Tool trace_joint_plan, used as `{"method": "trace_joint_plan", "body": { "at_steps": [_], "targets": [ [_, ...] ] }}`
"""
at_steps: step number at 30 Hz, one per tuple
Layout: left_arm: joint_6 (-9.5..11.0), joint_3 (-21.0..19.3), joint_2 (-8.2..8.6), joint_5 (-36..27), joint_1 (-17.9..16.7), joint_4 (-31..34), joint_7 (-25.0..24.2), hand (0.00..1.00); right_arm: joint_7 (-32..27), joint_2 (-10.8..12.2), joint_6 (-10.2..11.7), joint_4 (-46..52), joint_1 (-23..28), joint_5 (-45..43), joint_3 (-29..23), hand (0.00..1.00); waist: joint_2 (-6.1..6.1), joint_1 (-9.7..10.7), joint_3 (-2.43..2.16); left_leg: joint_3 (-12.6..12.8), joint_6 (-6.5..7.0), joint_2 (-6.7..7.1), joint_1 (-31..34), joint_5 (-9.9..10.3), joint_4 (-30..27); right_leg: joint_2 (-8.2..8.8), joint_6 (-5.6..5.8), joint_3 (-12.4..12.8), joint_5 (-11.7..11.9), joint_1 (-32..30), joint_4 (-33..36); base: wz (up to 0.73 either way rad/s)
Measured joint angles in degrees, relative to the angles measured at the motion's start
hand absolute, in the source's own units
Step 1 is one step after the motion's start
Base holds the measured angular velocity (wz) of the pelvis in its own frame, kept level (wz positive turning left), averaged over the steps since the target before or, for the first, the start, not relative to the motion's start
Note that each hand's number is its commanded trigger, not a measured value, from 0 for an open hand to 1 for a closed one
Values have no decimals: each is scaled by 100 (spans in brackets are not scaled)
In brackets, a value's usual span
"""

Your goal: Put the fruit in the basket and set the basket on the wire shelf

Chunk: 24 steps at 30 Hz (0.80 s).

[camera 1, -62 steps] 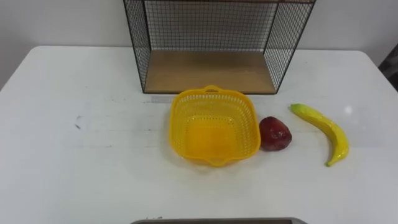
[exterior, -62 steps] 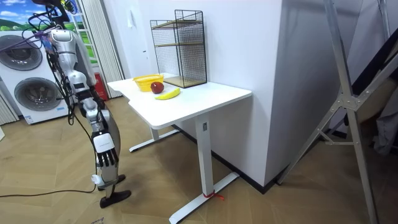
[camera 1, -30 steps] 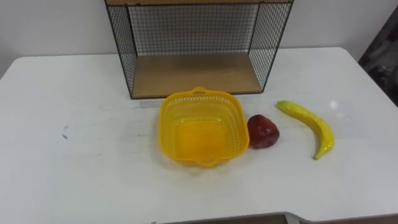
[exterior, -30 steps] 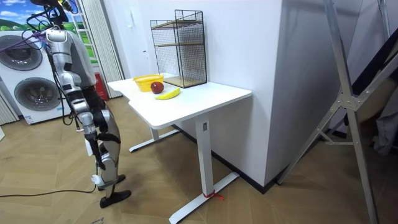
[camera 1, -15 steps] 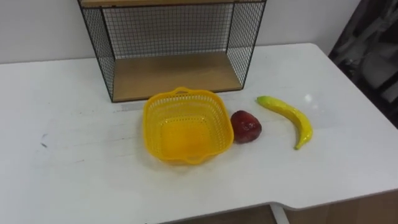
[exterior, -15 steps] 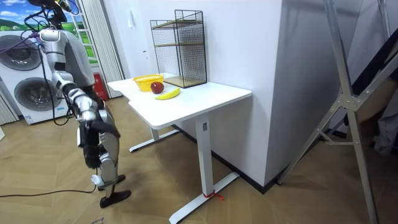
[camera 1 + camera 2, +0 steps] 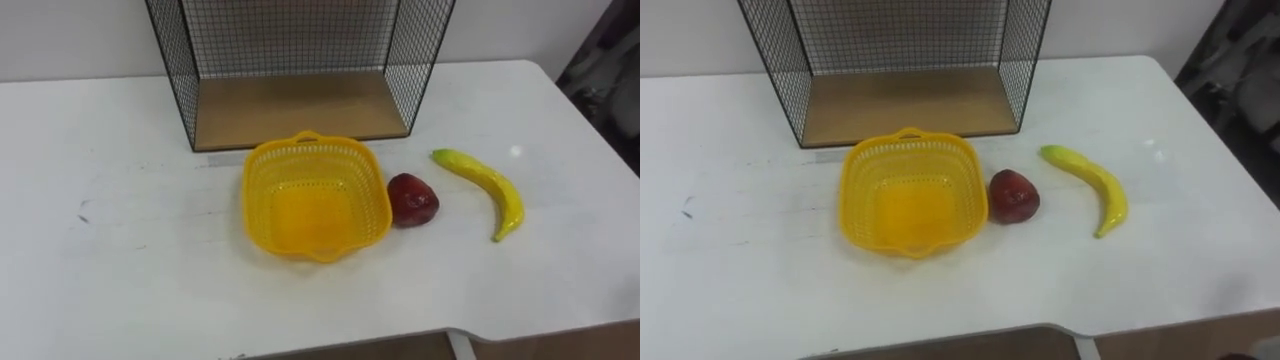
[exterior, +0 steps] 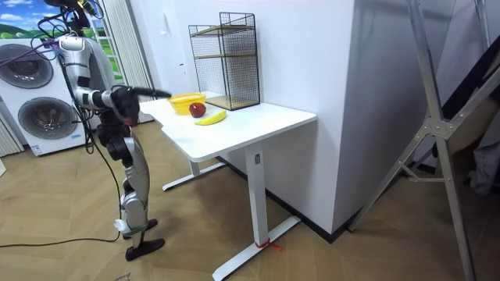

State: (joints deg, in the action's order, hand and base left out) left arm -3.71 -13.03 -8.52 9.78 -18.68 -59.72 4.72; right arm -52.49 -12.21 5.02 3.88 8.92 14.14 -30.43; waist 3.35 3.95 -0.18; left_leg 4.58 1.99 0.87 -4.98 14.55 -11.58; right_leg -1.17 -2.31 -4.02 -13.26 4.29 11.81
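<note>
- In the room view the robot stands at the table's end on the room view's left, with its right arm stretched level toward the table. The right hand (image 8: 158,93) is small and dark there, and I cannot tell whether its fingers are apart or curled.
- The white table (image 7: 120,270) has its near edge showing along the bottom of the eye views, toward the middle and right.
- The wire shelf (image 7: 300,108) stands at the back of the table. The eye views cut off its top, leaving the lowest wooden board and the mesh sides. The room view shows it whole, with more tiers above.
- The yellow basket (image 7: 262,200) sits upright on the table just in front of the shelf.
- The red fruit (image 7: 411,199) lies on the table right beside the basket's right wall. Whether the two touch is hard to tell.
- The banana (image 7: 482,188) lies on the table further right, apart from the red fruit.
- A dark shape (image 7: 612,55) beyond the table's right corner is too blurred to make out.
</note>
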Motion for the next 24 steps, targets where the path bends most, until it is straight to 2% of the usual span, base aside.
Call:
{"method": "trace_joint_plan", "body": {
  "at_steps": [5,7,10,13,14,16,17,19,24],
  "targets": [
    [18,79,-6,-6,11,-80,0,0,656,-262,2,391,-7,-453,388,0,31,-107,28,-11,-12,-15,-70,-12,15,6,-13,-63,8,66,-15,3],
    [20,116,-23,-6,6,-78,-1,0,1029,-461,-8,386,-33,-459,573,0,69,-142,51,-13,-14,-18,-62,-15,10,12,-16,-78,10,65,-12,3],
    [21,222,-94,-6,11,-178,-1,0,1612,-564,-15,357,-165,-551,959,0,163,-155,85,-6,-22,-29,-68,-20,-6,13,-32,-71,19,73,-15,0],
    [20,338,-170,-5,30,-179,-2,0,2138,-644,-20,148,-174,-535,1297,0,220,-218,80,1,-28,-83,-62,-23,-19,15,-55,-78,37,77,-26,0],
    [18,369,-177,-5,42,-184,-2,0,2403,-644,-103,29,-176,-533,1410,0,255,-256,89,4,-30,-87,-56,-24,-20,14,-58,-82,40,75,-27,0],
    [4,499,-166,-4,44,-198,-3,0,2841,-644,-196,-146,-208,-534,1606,0,290,-319,69,1,-30,-83,-21,-23,-26,18,-53,-86,44,52,-41,0],
    [1,511,-162,-1,44,-204,-3,0,2936,-644,-201,-172,-220,-539,1644,0,285,-335,68,0,-30,-82,-20,-23,-26,18,-51,-87,50,56,-52,0],
    [-5,520,-166,-1,44,-212,-14,0,3262,-645,-202,-328,-249,-552,1746,0,239,-420,34,-7,-29,-83,-13,-23,-18,13,-44,-91,84,75,-120,0],
    [-11,538,-172,0,83,-212,-42,0,3788,-645,-203,-545,-346,-580,1961,0,109,-433,22,-26,-30,-84,-9,-24,-16,15,-40,-118,92,79,-121,3]
  ]
}}
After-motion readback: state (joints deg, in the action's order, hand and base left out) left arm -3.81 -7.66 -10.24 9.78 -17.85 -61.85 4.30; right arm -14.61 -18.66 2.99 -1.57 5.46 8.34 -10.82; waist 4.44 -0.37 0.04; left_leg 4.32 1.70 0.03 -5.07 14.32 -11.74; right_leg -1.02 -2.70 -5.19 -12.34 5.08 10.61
